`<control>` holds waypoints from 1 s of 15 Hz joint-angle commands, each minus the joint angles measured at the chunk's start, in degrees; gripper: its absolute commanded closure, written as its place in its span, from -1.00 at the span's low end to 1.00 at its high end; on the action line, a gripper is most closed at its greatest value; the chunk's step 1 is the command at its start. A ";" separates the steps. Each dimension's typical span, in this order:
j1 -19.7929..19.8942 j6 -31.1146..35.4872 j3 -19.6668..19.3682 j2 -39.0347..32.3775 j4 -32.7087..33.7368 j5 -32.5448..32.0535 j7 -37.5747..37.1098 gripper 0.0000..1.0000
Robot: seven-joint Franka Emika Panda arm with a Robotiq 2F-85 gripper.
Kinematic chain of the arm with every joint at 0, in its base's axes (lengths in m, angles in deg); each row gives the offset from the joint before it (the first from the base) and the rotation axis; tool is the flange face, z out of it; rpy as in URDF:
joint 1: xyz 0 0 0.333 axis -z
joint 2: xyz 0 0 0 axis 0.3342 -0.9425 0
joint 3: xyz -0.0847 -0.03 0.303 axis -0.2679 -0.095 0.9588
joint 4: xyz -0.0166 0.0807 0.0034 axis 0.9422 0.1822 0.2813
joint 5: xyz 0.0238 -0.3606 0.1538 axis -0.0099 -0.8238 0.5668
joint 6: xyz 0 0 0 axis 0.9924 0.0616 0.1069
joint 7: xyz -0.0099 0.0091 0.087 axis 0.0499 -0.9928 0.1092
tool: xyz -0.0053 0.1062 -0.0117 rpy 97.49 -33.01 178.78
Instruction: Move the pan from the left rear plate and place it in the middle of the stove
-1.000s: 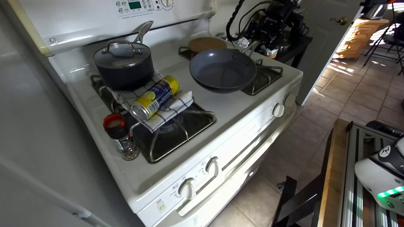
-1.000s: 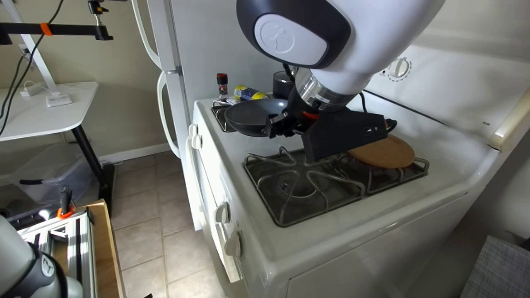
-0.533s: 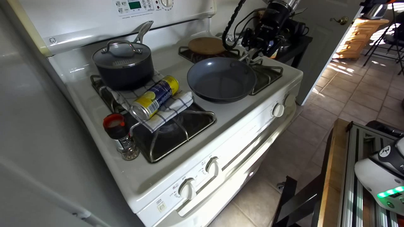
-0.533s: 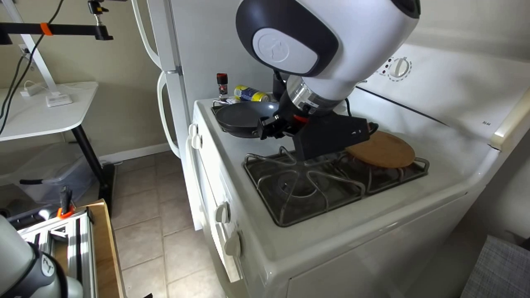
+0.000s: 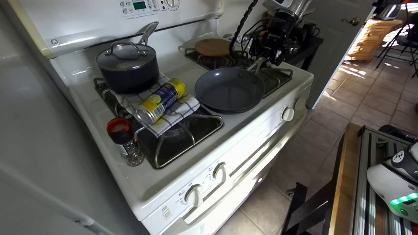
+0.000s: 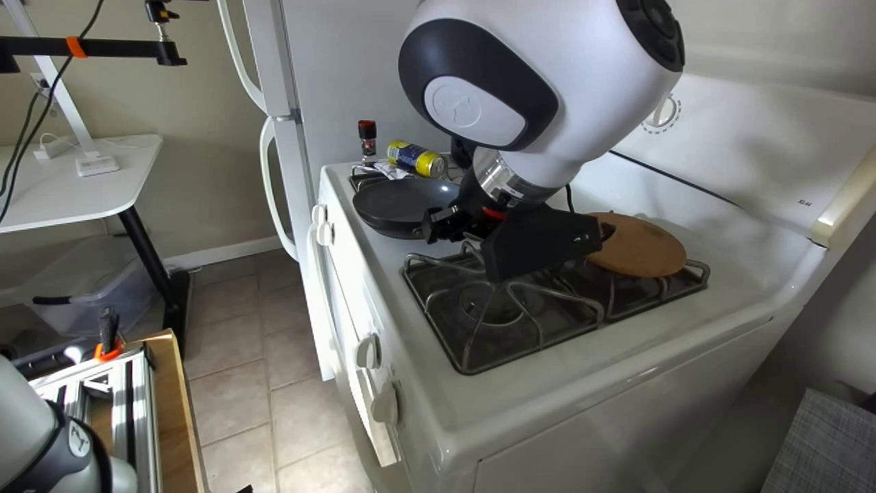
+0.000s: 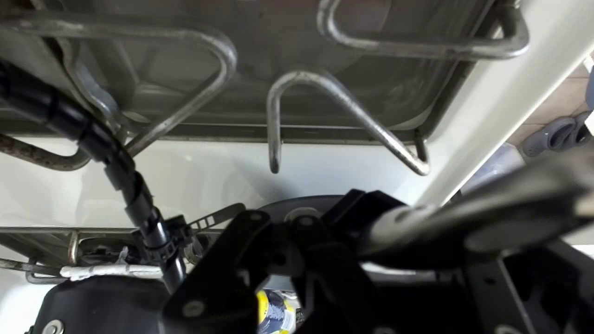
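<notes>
The dark grey pan [image 5: 230, 89] is over the middle of the stove [image 5: 187, 71], between the two pairs of burner grates. It looks nearly level and low over the white top; I cannot tell whether it touches. It also shows in an exterior view [image 6: 400, 205], and its rim shows in the wrist view [image 7: 290, 206]. My gripper [image 5: 266, 58] is shut on the pan's metal handle, beside the grate; the fingers also show in an exterior view [image 6: 441, 224] and the wrist view [image 7: 366, 213]. The tan right rear plate [image 5: 212, 47] lies bare on its grate, also in an exterior view [image 6: 636, 248].
A lidded pot [image 5: 130, 68], a yellow-blue can [image 5: 161, 101] on a checked cloth [image 5: 176, 114] and a spice jar [image 5: 125, 142] occupy the opposite burner side. A wire grate [image 6: 503, 301] lies below my gripper. Knobs [image 5: 288, 114] line the front edge.
The pan has come down toward the stove top and slightly toward the front edge, with my gripper still on its handle. The arm has lowered with it. The plate has not moved.
</notes>
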 commanded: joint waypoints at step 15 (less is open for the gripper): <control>0.20 3.97 0.01 -0.99 0.85 -2.18 -3.45 0.98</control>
